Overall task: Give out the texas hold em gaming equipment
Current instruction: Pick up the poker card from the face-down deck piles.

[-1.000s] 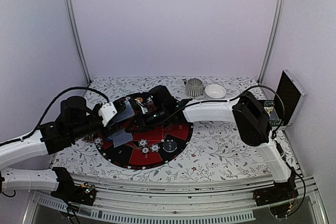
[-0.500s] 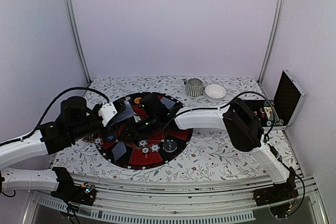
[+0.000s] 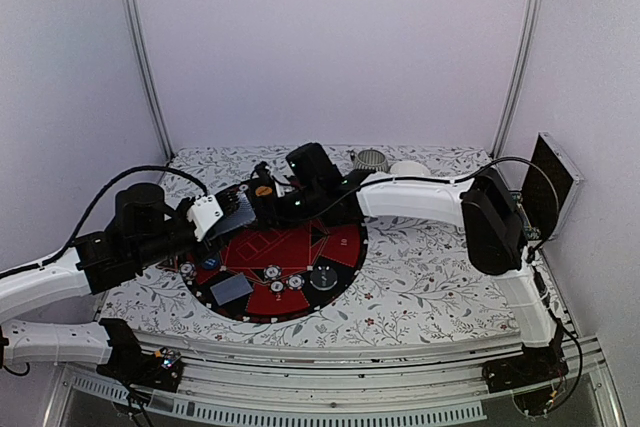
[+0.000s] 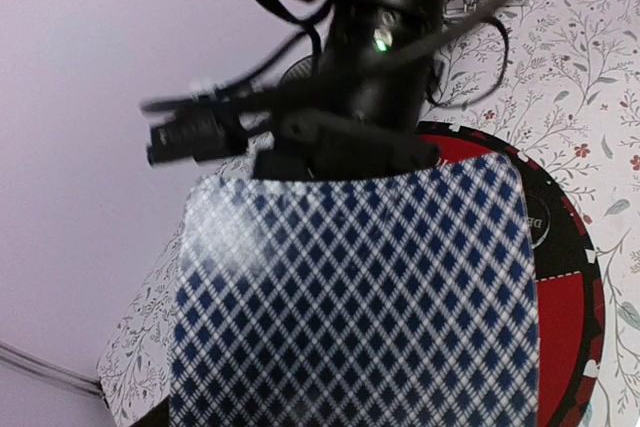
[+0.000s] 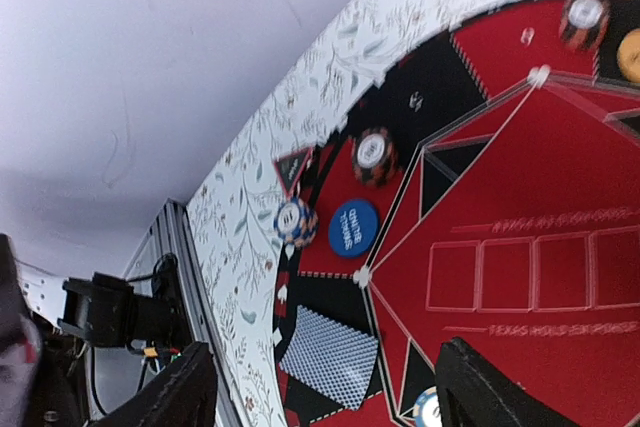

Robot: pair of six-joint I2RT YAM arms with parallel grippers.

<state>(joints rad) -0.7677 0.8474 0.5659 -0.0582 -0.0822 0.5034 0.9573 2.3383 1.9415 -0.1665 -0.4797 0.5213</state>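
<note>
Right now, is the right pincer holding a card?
No: the right pincer stands wide open with nothing in it.

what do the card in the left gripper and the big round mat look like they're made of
Card: probably coated paper or plastic; thin flat sheet, printed blue-and-white lattice, pale glare patch hinting at slight gloss. Mat: likely felt or rubber, matte; it lies flat with printed white lines and no glare.

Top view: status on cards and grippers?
Left gripper holding cards. Right gripper open, empty, above mat. Two cards face down on mat. Right wrist close behind held cards.
</note>
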